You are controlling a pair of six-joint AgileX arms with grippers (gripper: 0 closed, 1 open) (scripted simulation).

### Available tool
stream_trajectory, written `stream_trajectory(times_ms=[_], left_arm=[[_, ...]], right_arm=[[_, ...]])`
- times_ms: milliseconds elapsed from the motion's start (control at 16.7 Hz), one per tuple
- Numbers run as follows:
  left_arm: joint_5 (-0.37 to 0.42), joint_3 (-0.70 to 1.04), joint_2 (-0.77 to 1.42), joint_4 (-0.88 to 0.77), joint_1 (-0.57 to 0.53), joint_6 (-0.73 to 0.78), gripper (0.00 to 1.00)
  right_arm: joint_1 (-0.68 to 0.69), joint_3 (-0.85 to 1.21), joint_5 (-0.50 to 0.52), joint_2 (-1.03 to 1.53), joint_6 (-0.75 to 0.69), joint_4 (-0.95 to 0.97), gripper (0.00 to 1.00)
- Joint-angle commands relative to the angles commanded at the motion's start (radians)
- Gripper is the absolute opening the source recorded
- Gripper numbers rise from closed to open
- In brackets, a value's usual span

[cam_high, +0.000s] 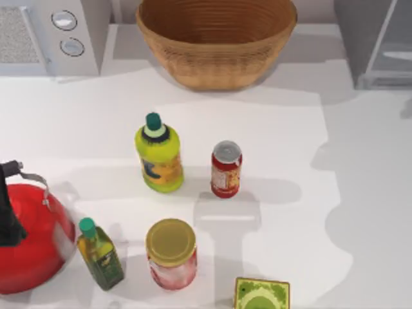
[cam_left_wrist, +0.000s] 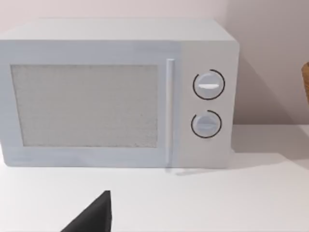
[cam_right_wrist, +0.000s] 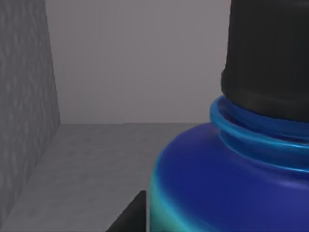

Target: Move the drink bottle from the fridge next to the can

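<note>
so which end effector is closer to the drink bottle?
Right. Its wrist view sits right up against the drink bottle inside the fridge. The left wrist view faces the microwave, at the table's far left.

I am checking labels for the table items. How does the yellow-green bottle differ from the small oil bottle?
The yellow-green bottle is wider and bright; the oil bottle is slimmer and dark olive. The first stands mid-table beside the red can; the second stands by the red kettle. Both have green caps.
</note>
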Motion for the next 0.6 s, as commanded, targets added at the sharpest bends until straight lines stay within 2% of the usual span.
stream_trajectory(times_ms=[420,600], left_arm=[[0.000,0.000,0.000,0.000,0.000,0.000,1.00],[0.000,0.000,0.000,0.000,0.000,0.000,1.00]], right_arm=[[0.003,-0.028,-0.003,-0.016,0.002,0.017,0.00],[0.067,-0.041,0.063,0.002,0.000,0.069,0.00]])
